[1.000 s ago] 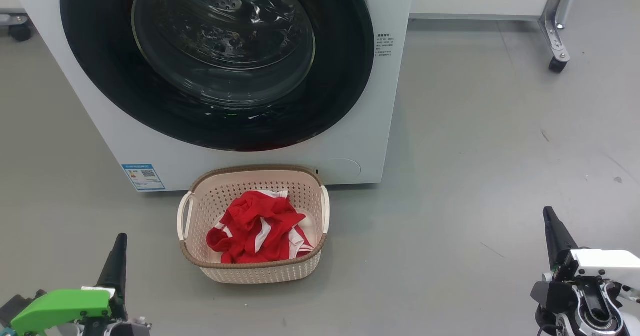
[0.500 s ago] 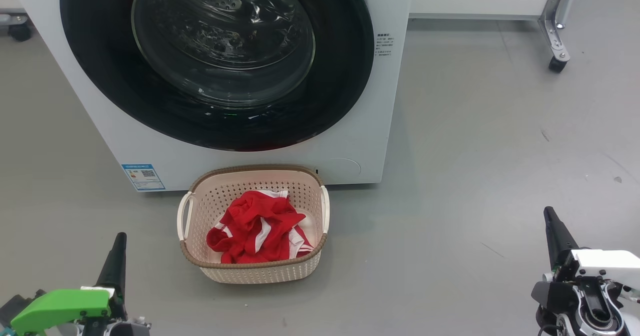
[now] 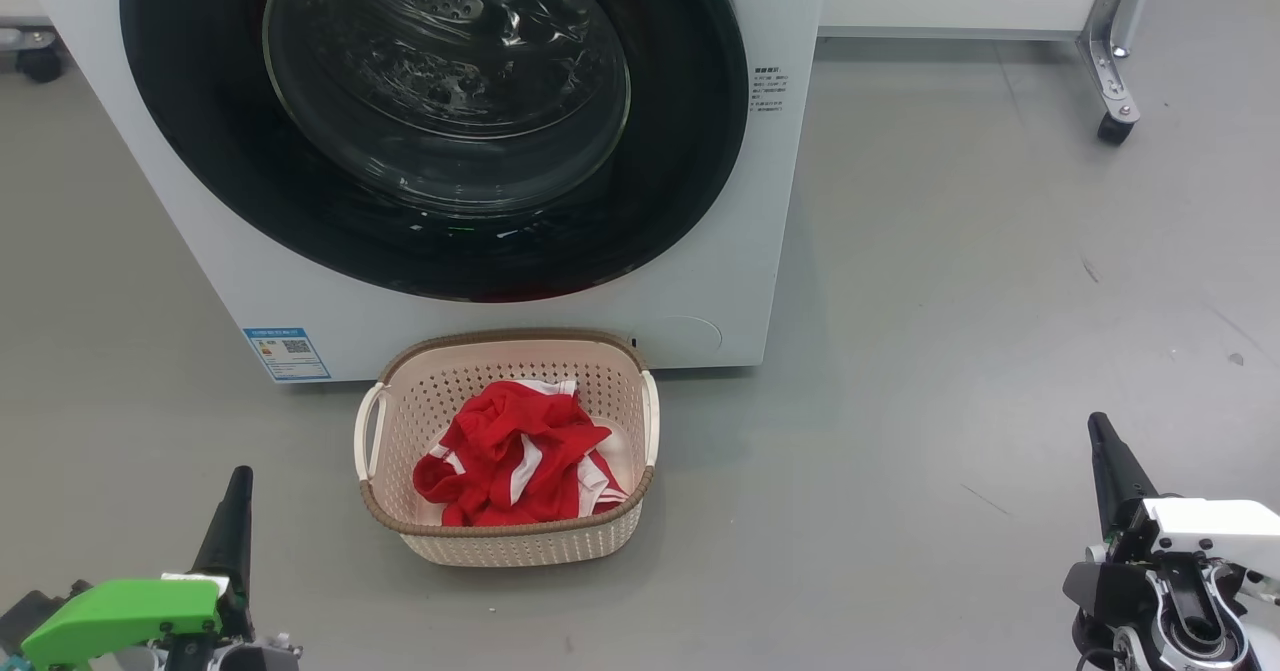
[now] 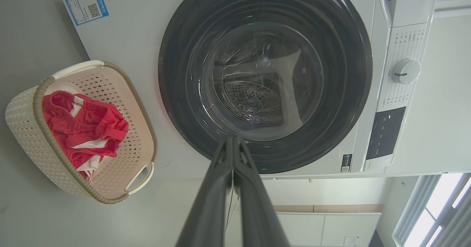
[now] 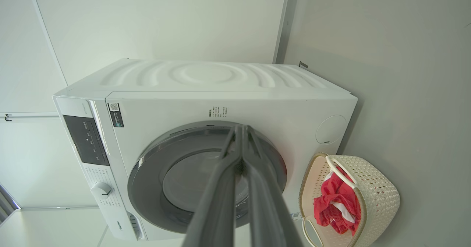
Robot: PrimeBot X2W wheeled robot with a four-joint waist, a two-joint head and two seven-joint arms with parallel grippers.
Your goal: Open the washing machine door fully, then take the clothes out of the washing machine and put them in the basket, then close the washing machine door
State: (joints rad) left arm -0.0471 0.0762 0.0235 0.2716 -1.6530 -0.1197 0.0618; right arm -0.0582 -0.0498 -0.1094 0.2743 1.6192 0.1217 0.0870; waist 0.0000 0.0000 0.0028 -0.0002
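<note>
— What does the basket [image 3: 510, 549] hold?
— The red clothes [image 3: 505, 451], heaped inside. It stands just before the washing machine [image 3: 760, 251]; the washing machine door [image 3: 180, 151] is shut.
— The left gripper [image 3: 241, 481], the right gripper [image 3: 1100, 431]?
— Both pressed together, empty.

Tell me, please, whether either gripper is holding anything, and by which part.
Nothing is held: the left gripper and the right gripper are both shut and empty.
</note>
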